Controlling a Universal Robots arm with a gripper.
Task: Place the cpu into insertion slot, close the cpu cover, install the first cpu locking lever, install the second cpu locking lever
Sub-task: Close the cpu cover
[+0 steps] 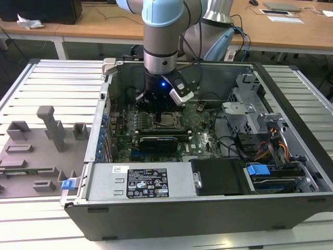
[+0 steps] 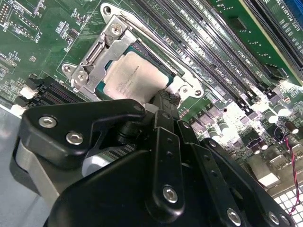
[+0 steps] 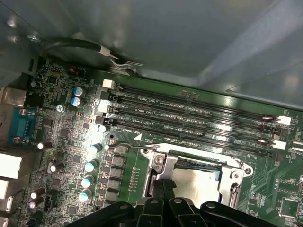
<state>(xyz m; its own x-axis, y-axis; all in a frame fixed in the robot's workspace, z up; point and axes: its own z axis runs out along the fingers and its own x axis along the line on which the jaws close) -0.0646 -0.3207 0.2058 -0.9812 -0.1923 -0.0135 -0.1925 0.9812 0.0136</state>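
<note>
**Status of the work**

1. We take the insertion slot (image 1: 167,125) on the green motherboard (image 1: 204,139) as our reference. The motherboard lies in the open computer case (image 1: 208,208), and the arm (image 1: 164,41) reaches down into the case directly above the slot.

2. We find the cpu (image 2: 136,78) seated in the insertion slot. Its pale silver-grey face lies flat and points up.

3. We find the cpu cover (image 2: 97,56) lying down over the insertion slot. Its silvery frame surrounds the cpu, and the cpu face shows through the central window.

4. The gripper (image 2: 163,101) stands at one edge of the insertion slot. In both wrist views its black fingers (image 3: 160,191) run side by side and meet at the tip, with only a thin line between them. We see nothing clamped between them. The tip sits at the cover's silvery edge tab; we cannot tell whether it presses on the tab or stands just off it.

5. In the first wrist view a thin wire lever (image 3: 128,145) runs along the side of the insertion slot that faces the memory slots (image 3: 189,113). One end of the lever reaches out past the slot's corner. We cannot tell whether it is latched.

6. A row of capacitors (image 3: 91,165) stands near the slot, beyond that free lever end. In the exterior view a long black expansion strip (image 1: 158,141) lies beside the slot, on the side away from the arm.
</note>
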